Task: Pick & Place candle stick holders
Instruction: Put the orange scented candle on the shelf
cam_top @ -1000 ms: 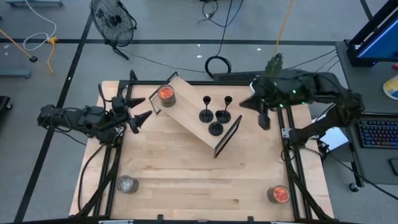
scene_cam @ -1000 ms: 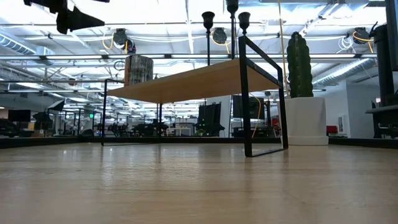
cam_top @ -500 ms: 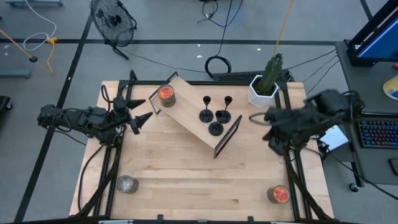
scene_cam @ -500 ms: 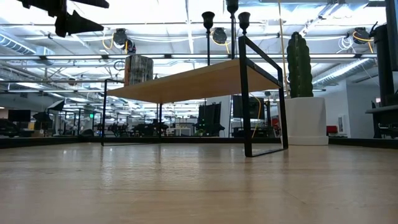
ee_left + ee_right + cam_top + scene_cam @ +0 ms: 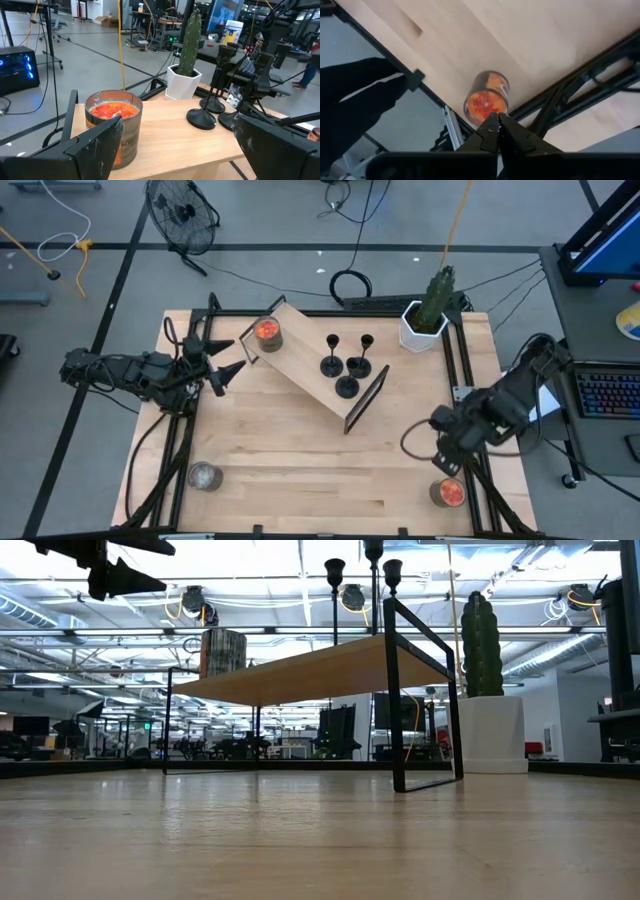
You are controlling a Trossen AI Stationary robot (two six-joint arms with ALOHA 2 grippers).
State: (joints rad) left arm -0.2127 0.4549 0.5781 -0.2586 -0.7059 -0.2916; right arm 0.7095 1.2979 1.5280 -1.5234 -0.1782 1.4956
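Three black holders [image 5: 346, 365] upright on wooden shelf [image 5: 310, 375], mid-tabletop [image 5: 300, 470], clustered near its right end. Orange jar [image 5: 266, 332] on shelf's left end. Left claw [image 5: 228, 358] spread wide, empty, hovering just left of shelf. Right claw [image 5: 447, 463] pressed together, empty, above right tabletop edge near second orange jar [image 5: 447, 493]. Grey jar [image 5: 204, 476] at near-left corner. Cactus [image 5: 432, 305] at far right.

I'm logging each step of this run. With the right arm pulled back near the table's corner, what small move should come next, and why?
Probably the right gripper should open and ease down toward the orange-filled jar. All three visible holders stand on the shelf, none held. The right gripper is shut on nothing, above the orange-filled jar by the table's near right corner.
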